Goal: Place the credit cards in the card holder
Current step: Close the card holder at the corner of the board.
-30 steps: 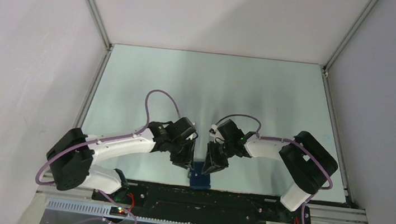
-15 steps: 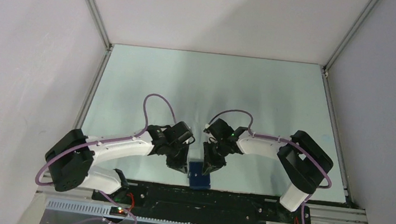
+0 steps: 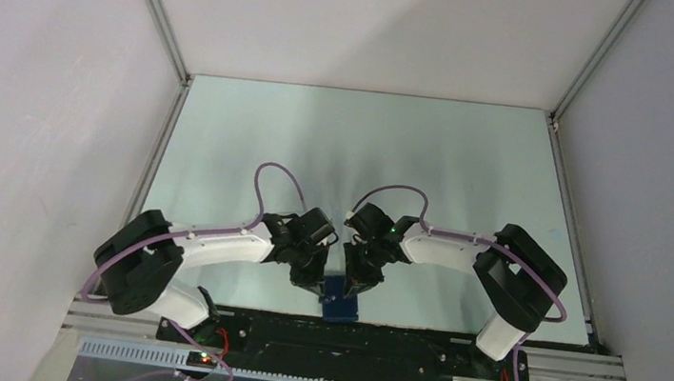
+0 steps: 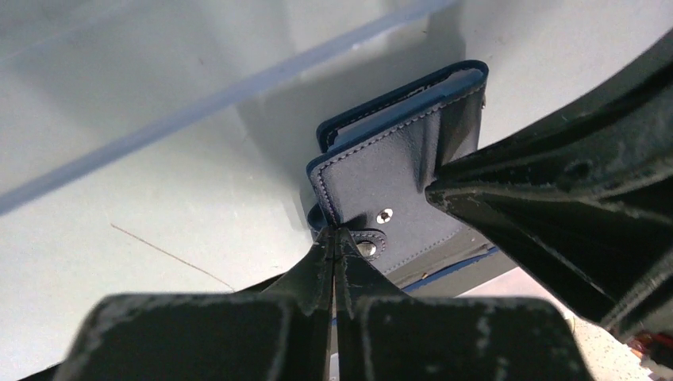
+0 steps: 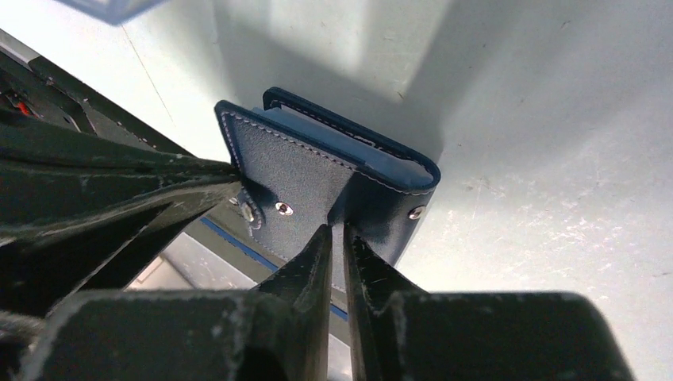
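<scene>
The left gripper (image 4: pixel 337 238) has its jaws pressed tight together, and the tips touch the snap tab (image 4: pixel 367 248). I cannot tell if they pinch it. The dark blue wallet (image 4: pixel 397 175) sits at the near edge of the table (image 3: pixel 367 146), between both arms. The right gripper (image 5: pixel 337 234) touches the wallet's cover.

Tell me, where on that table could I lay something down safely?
The table is bare across its far half, between the side walls, up to the back wall. Crowded: the near middle, where left gripper and right gripper touch the card holder.
</scene>
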